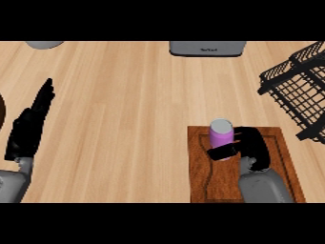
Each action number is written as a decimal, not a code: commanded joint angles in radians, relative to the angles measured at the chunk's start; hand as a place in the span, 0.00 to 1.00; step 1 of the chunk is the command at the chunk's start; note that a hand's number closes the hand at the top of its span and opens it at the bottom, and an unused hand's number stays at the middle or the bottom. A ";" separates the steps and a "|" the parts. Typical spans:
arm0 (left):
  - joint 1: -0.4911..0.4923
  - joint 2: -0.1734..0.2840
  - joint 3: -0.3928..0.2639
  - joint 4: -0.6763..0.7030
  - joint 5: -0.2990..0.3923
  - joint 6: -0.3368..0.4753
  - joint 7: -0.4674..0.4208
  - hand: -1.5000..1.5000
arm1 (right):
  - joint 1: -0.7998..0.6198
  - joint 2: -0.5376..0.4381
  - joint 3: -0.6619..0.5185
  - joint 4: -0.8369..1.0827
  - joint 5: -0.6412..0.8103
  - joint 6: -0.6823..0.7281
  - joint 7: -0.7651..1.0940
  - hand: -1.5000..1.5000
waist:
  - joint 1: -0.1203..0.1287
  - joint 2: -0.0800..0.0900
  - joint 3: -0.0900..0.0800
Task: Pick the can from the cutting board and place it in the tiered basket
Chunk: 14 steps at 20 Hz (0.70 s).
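We've got the can (221, 133), pink body w/ a silver top, standing upright on the wooden cutting board (203, 181), near its far edge. Our right hand (246, 147) is curled round it from the right side, thumb crossing the can's lower front, so we read it as holding the can, tho not yet lifted as far as we can tell. The tiered basket (305, 90), black wire, sits well apart to the far right on the surface (123, 95).

Risks from here, as we judge them: the grip sits low on the can, so it could tip during the lift; the basket's wire rim could catch the can on the way in.

Left hand (31, 126) rests w/ straight fingers at the view's left. Basket is cut off at the right edge, so its tiers are hard to make out; how the fingers sit behind the can is hidden.
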 commanded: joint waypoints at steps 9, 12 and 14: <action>-0.027 -0.013 0.011 0.001 -0.019 -0.018 0.033 0.50 | -0.195 0.006 -0.045 0.068 0.041 -0.098 0.239 1.00 | 0.003 0.008 0.006; -0.041 -0.031 -0.018 0.022 -0.025 -0.040 -0.016 0.50 | -0.423 0.005 -0.123 0.290 0.147 -0.114 0.172 1.00 | 0.059 0.031 0.004; -0.066 -0.051 -0.043 0.003 -0.043 -0.025 -0.006 0.50 | -0.475 -0.049 -0.151 0.373 0.177 -0.103 0.097 1.00 | 0.097 0.054 0.005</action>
